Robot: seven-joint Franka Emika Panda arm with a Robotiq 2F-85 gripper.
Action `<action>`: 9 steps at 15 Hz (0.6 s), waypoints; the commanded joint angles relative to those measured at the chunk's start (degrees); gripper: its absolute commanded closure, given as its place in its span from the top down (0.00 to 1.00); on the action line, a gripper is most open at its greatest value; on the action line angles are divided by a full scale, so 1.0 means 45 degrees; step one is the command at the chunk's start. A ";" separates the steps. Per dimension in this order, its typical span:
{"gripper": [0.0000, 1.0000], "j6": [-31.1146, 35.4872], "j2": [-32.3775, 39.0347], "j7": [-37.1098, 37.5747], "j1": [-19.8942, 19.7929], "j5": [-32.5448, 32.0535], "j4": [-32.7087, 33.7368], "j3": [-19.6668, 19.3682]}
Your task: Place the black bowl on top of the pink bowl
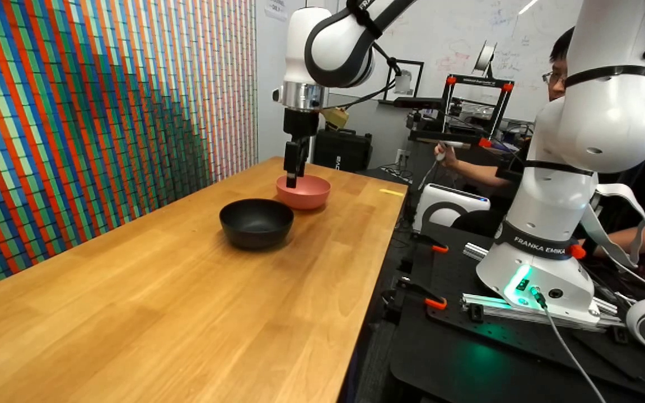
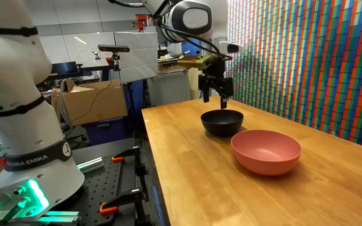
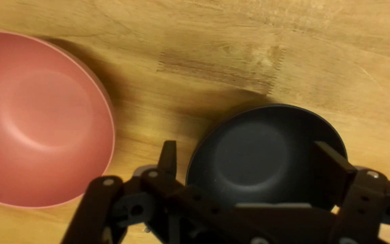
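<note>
The black bowl stands upright on the wooden table, and it also shows in an exterior view and in the wrist view. The pink bowl stands upright and empty beside it, with a small gap of table between them; it also shows in an exterior view and at the left of the wrist view. My gripper is open and empty, pointing down above the table. In the wrist view my gripper has its fingers spread across the black bowl, whose near rim is hidden.
The wooden table runs along a colourful tiled wall. The robot's base stands on a black mount beside the table, with orange-tipped clamps at its edge. A person sits behind the robot.
</note>
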 commanded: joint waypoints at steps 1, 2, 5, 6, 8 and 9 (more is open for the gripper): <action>1.00 0.1341 0.1011 0.0899 0.0021 -0.1045 0.0346 0.0057; 1.00 0.1745 0.1245 0.1209 0.0041 -0.1385 0.0348 -0.0006; 1.00 0.2464 0.1901 0.1945 0.0078 -0.1875 0.0506 -0.0107; 1.00 0.2582 0.2074 0.2159 0.0097 -0.2003 0.0598 -0.0153; 0.75 0.2737 0.2445 0.2387 0.0099 -0.2127 0.0744 -0.0224; 0.72 0.2762 0.2590 0.2411 0.0082 -0.2094 0.0821 -0.0232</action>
